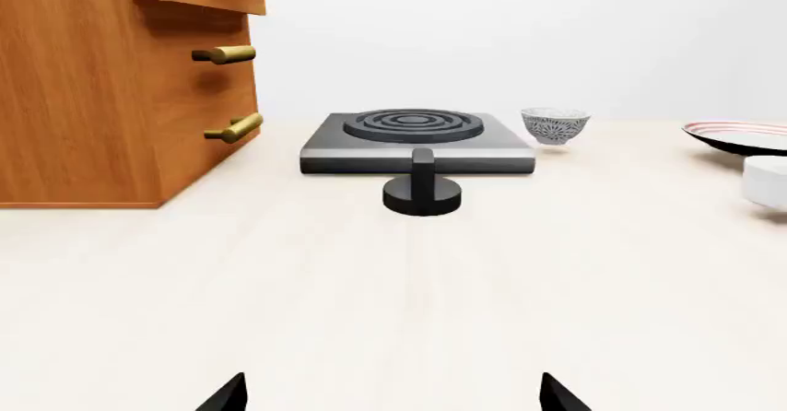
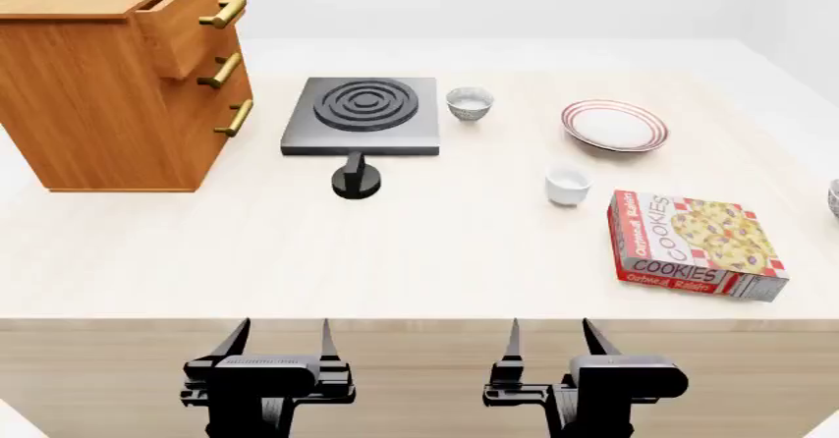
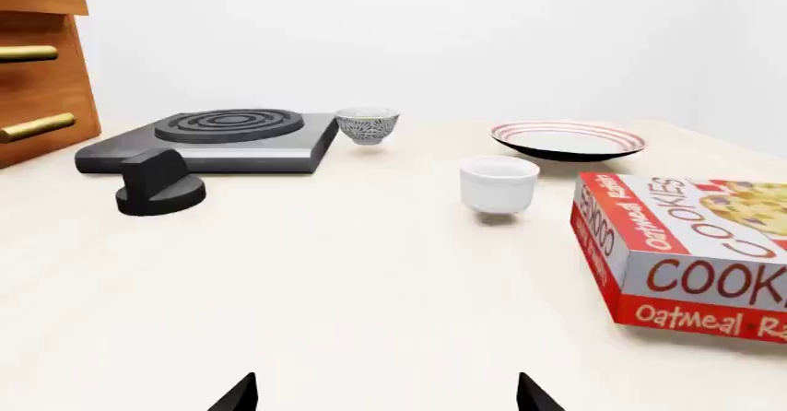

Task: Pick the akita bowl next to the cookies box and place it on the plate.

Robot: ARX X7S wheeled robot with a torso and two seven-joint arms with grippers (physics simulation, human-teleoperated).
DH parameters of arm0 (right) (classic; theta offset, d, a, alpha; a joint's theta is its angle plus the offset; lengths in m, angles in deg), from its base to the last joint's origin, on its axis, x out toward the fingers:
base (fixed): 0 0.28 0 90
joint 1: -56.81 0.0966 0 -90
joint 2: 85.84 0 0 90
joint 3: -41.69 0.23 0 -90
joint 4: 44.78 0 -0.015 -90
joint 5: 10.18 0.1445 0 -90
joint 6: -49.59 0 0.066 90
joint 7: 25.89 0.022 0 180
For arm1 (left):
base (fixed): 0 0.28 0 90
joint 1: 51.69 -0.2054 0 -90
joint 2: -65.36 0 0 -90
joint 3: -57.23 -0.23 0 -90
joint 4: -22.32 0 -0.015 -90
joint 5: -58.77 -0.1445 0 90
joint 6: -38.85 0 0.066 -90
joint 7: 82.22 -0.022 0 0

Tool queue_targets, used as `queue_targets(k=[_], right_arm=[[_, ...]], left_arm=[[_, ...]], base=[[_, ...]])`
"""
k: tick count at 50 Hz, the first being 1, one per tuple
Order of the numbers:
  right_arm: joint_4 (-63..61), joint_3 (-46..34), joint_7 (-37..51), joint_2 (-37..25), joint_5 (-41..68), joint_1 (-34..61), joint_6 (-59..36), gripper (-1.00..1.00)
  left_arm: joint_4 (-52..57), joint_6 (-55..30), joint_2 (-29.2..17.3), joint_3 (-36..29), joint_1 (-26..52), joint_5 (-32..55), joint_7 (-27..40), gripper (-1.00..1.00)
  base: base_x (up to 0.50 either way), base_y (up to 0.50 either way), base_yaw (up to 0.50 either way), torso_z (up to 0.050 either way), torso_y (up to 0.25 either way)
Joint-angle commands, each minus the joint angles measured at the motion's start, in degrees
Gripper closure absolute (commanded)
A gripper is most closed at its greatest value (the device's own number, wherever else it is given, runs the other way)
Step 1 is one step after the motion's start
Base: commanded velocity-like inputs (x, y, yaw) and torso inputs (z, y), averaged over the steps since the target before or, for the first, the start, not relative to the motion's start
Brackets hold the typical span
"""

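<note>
Only a sliver of the akita bowl (image 2: 834,198) shows at the right edge of the head view, just beyond the red-and-white cookies box (image 2: 689,242); the box (image 3: 688,254) also fills the right wrist view's side. The red-ringed white plate (image 2: 614,124) lies farther back, apart from the box, and shows as plate (image 3: 569,140) and plate (image 1: 738,136). A second speckled bowl (image 2: 470,102) stands beside the stove. My left gripper (image 2: 278,335) and right gripper (image 2: 551,335) hover open and empty at the table's near edge, far from everything.
A black stove burner (image 2: 362,114) sits mid-back with a black knob (image 2: 356,180) in front of it. A wooden drawer cabinet (image 2: 105,75) fills the back left. A plain white cup (image 2: 567,185) stands between plate and box.
</note>
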Motion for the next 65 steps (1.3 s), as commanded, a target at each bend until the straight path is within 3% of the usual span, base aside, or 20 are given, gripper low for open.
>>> queue_targets(k=[1, 16, 21, 23, 28, 37, 40, 44, 48, 51, 65], right_arm=[[-0.55, -0.88, 2.38, -0.83, -0.08, 0.12, -1.34, -1.00], [-1.57, -3.55, 5.56, -3.20, 1.45, 0.32, -2.34, -1.00], [-9.63, -1.42, 6.63, -3.76, 4.83, 2.06, -7.89, -1.00], [-20.39, 1.86, 7.59, -4.74, 8.61, 4.28, -14.32, -1.00], [-34.31, 7.22, 9.58, -7.70, 14.05, 8.46, -24.69, -1.00], [-48.35, 18.30, 13.35, -11.86, 23.08, 14.69, -35.54, -1.00], [-51.88, 22.83, 14.95, -13.75, 26.26, 17.32, -39.05, -1.00], [-54.97, 26.96, 16.39, -15.54, 29.52, 19.40, -42.18, -1.00], [-56.03, 27.97, 16.89, -16.61, 29.93, 19.80, -42.68, -1.00], [-56.06, 28.15, 17.19, -16.68, 30.11, 19.90, -42.62, -1.00], [-55.00, 28.30, 17.23, -16.78, 30.98, 19.37, -41.60, -1.00]], left_arm=[[0.18, -0.12, -0.91, -1.12, -0.06, 0.82, 1.05, -1.00], [0.59, -0.52, -3.17, -3.67, 0.04, 2.96, 3.71, -1.00], [5.58, -3.20, -3.84, -2.50, 0.19, 5.23, 4.53, -1.00], [17.20, -8.91, -5.09, -0.52, 0.17, 7.25, 5.61, -1.00], [33.87, -17.45, -7.83, 3.68, 1.52, 8.53, 8.84, -1.00], [52.39, -29.93, -12.60, 13.89, 4.78, 13.89, 12.37, -1.00], [57.29, -33.98, -14.34, 20.24, 6.01, 17.19, 13.51, -1.00], [59.95, -32.48, -16.85, 25.42, 4.39, 20.40, 16.15, -1.00], [59.96, -26.57, -29.59, 25.00, -0.78, 29.75, 30.80, -1.00], [59.88, -23.83, -34.32, 23.98, -2.85, 32.31, 36.16, -1.00], [59.56, -20.67, -39.38, 22.45, -5.15, 34.21, 41.38, -1.00]], base=[[0.00, 0.00, 0.00, 0.000, 0.000], [0.00, 0.00, 0.00, 0.000, 0.000], [0.00, 0.00, 0.00, 0.000, 0.000], [0.00, 0.00, 0.00, 0.000, 0.000], [0.00, 0.00, 0.00, 0.000, 0.000], [0.00, 0.00, 0.00, 0.000, 0.000], [0.00, 0.00, 0.00, 0.000, 0.000], [0.00, 0.00, 0.00, 0.000, 0.000], [0.00, 0.00, 0.00, 0.000, 0.000], [0.00, 0.00, 0.00, 0.000, 0.000], [0.00, 0.00, 0.00, 0.000, 0.000]])
